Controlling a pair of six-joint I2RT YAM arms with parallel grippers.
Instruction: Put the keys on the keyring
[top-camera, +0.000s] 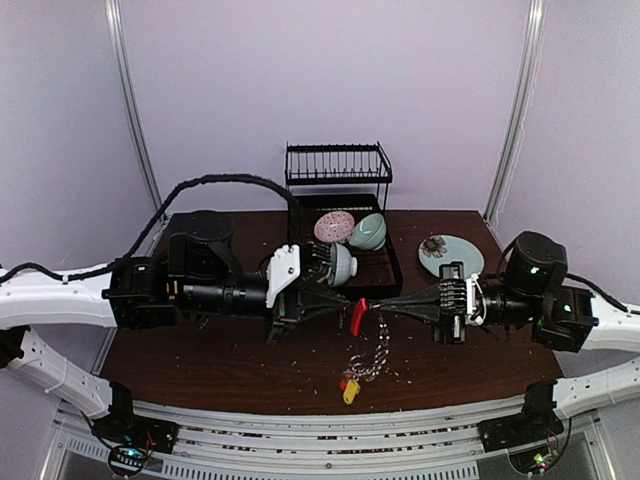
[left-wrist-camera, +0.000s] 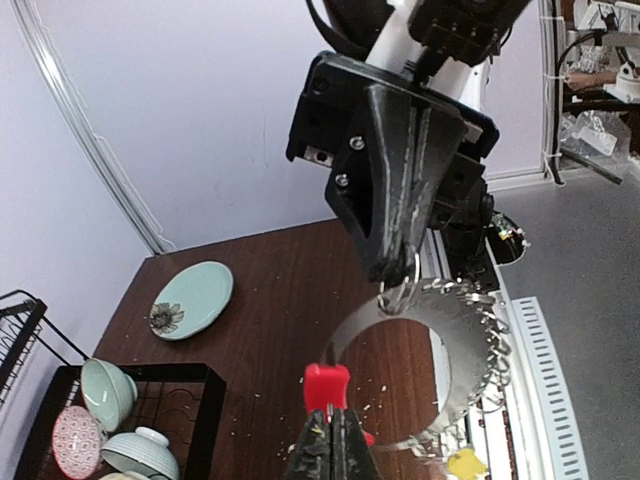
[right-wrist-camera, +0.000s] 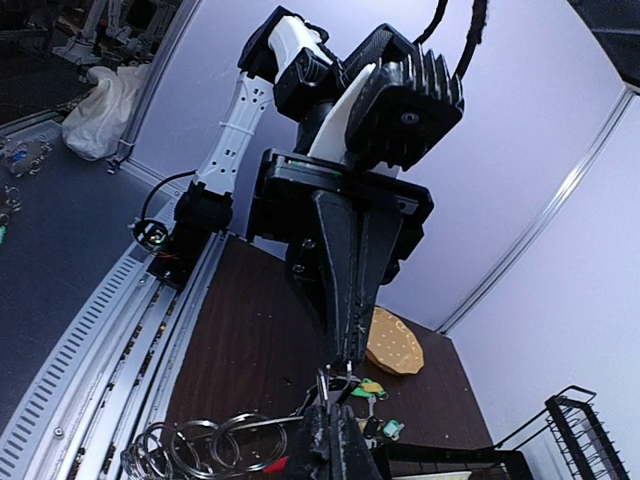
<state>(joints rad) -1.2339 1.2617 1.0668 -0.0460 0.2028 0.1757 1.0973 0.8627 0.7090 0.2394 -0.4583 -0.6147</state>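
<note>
Jaws shut on keyring (top-camera: 358, 320), bowls (top-camera: 368, 232) in rack (top-camera: 393, 262)

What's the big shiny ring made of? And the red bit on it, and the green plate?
The keyring looks like metal: it is silver, shiny and reflects light. Its red sleeve seems to be plastic, with a flat solid colour and a dull sheen. The plate is probably glazed ceramic: smooth pale green with a painted flower.
</note>
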